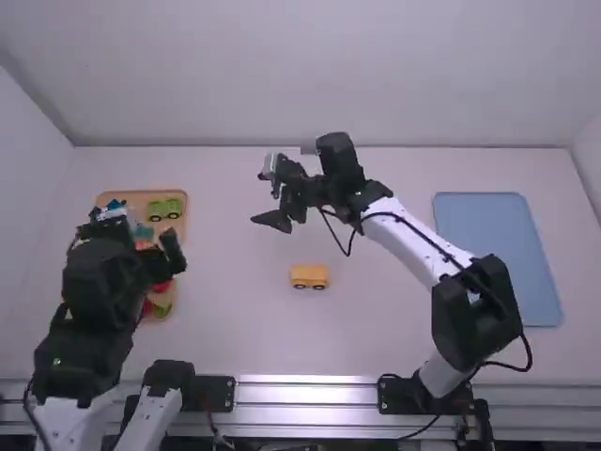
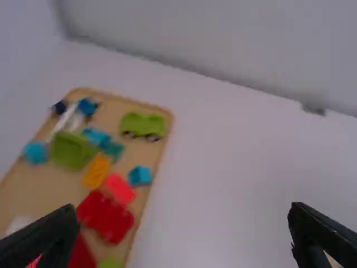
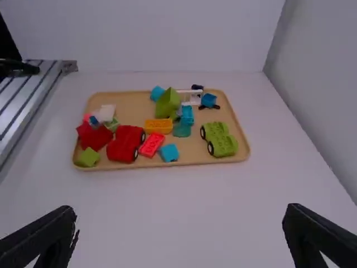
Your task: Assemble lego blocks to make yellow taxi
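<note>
boxy orange-yellow car block (image 1: pixel 309 275), 2 dark wheels (image 1: pixel 300 286) showing, left hand (image 1: pixel 131 234) wide, right hand (image 1: pixel 265 196) wide

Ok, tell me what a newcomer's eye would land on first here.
Probably the wooden tray on the left side of the table, crowded with bright toy blocks, among them a wheeled green piece and a wheeled red piece. Next might come the small yellow car base, sitting apart from the tray near the middle, then the big flat blue tray on the right side.
</note>
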{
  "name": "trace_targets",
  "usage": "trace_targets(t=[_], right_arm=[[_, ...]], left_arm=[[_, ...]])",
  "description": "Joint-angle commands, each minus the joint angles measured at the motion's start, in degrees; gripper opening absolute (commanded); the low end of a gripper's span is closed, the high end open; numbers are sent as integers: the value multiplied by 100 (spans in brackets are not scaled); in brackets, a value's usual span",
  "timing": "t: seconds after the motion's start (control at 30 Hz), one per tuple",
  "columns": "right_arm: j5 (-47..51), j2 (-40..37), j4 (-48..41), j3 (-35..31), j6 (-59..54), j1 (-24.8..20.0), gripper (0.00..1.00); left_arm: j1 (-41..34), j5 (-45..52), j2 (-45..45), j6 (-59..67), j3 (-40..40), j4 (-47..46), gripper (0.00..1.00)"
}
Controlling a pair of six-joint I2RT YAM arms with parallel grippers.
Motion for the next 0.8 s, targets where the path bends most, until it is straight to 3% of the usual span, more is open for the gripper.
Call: trace_targets(t=[0.0, 0.17, 0.47, 0.6, 0.77], right_arm=[[83, -87, -4, 114, -90, 179, 99], [76, -87, -111, 131, -417, 396, 99], [-149, -87, -90, 164, -422, 455, 99], [-138, -87, -92, 162, -426, 452, 99], [-138, -87, -118, 162, -483, 452, 99]], left_arm=[[39, -1449, 168, -1283, 643, -551, 99], [37, -2002, 658, -1991, 1714, -1794, 99], [37, -3042, 1641, -2844, 3217, -3180, 99], [39, -2837, 2004, -2540, 3552, -3040, 99], [184, -2120, 2684, -1773, 3239, -2186, 99]])
